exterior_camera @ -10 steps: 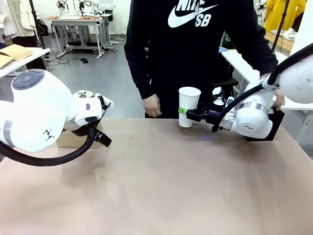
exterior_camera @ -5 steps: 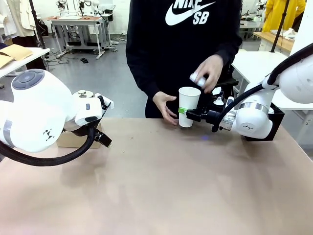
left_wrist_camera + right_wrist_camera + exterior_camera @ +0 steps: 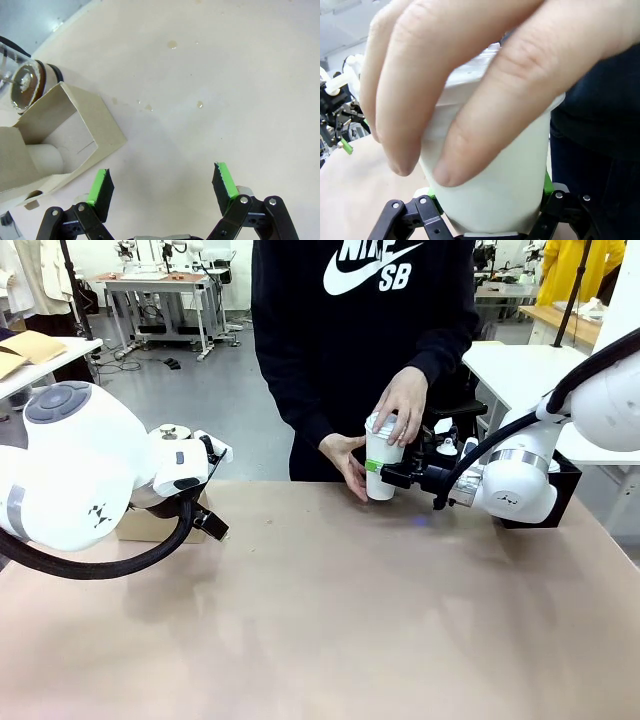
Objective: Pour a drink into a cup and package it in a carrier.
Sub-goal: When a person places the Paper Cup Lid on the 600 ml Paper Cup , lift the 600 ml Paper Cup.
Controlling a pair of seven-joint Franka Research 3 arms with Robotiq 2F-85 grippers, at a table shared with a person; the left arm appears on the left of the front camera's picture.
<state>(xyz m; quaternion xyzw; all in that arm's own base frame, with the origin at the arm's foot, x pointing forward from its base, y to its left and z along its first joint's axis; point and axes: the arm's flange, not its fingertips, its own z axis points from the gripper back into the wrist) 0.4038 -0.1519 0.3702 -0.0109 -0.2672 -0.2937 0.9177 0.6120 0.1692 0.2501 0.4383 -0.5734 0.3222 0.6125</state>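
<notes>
- The middle and near part of the tabletop (image 3: 330, 620) lie bare between the two arms; the left wrist view shows a few small wet drops (image 3: 172, 45) on the surface.
- The carrier (image 3: 145, 525) sits near the tabletop's left edge, partly behind the left arm. From above, its cardboard wall (image 3: 95, 127) frames a slot with a white rounded thing (image 3: 45, 159) in it; what it is cannot be told.
- A glass press pot (image 3: 25, 85) with a metal top stands just beyond the carrier; its contents cannot be made out from this angle.
- A black box (image 3: 570, 485) stands at the far right, behind the right arm.
- The cup (image 3: 380, 452), white paper, is upright at the tabletop's far edge, pinched low on its side by the right gripper (image 3: 388, 476), which reaches in level from the right.
- One of the person's hands (image 3: 402, 405) presses down on the lid (image 3: 487, 57); the other hand (image 3: 345, 455) steadies the cup's side.
- The left gripper (image 3: 162, 181) points down at bare tabletop beside the carrier, spread wide and holding nothing.
</notes>
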